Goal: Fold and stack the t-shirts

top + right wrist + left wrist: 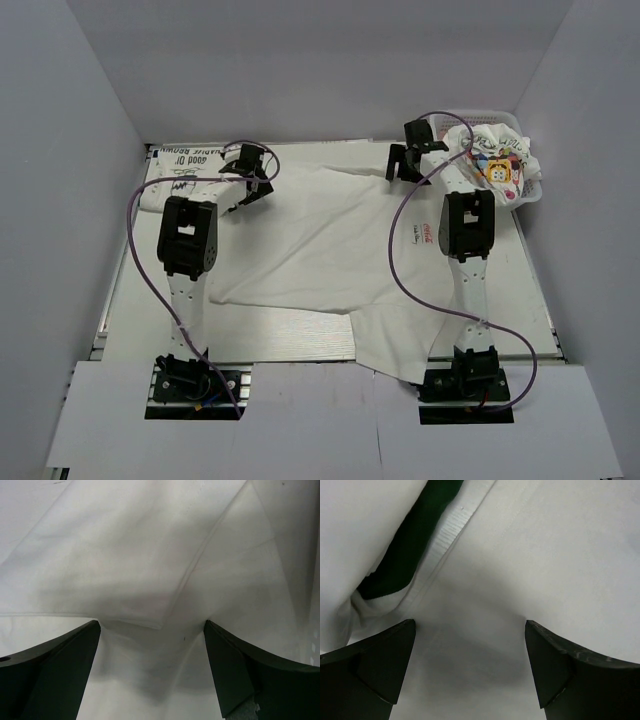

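Your right hand (150, 625) has its dark fingers (60, 670) spread wide over a white t-shirt (125, 555). A seam (195, 565) runs diagonally down to a folded edge (125, 618) lying between the fingertips, and soft creases fan outward.

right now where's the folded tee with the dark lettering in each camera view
Top external: the folded lettered t-shirt sits at the far left corner of the table, beside the left fingers.
Left wrist: upper left, probably it, showing as a dark green patch.
Right wrist: not in it, only plain white cloth.
Shared landmark: the spread white t-shirt, central from above and filling both wrist views.
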You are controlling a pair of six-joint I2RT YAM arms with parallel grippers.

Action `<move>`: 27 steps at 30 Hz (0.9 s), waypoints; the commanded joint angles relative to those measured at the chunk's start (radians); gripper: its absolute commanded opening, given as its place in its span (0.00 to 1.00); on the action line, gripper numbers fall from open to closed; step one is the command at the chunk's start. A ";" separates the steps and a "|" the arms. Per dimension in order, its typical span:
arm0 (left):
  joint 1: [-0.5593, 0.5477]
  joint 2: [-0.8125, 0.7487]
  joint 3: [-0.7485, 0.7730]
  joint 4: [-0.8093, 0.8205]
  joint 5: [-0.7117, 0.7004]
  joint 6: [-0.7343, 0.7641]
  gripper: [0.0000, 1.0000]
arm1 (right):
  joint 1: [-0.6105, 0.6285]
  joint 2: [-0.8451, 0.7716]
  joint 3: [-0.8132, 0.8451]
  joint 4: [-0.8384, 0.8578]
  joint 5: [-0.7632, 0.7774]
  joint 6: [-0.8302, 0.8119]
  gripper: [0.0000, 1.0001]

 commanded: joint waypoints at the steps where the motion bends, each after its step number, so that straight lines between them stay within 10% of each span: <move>1: 0.017 0.028 0.034 -0.035 0.055 -0.031 1.00 | -0.028 0.045 0.041 0.011 -0.099 -0.038 0.90; 14: -0.009 -0.127 0.090 -0.060 0.017 0.075 1.00 | 0.019 -0.074 0.059 0.126 -0.270 -0.328 0.90; 27: -0.009 -0.962 -0.785 -0.097 0.035 -0.284 1.00 | 0.199 -0.796 -0.795 0.321 -0.032 -0.120 0.90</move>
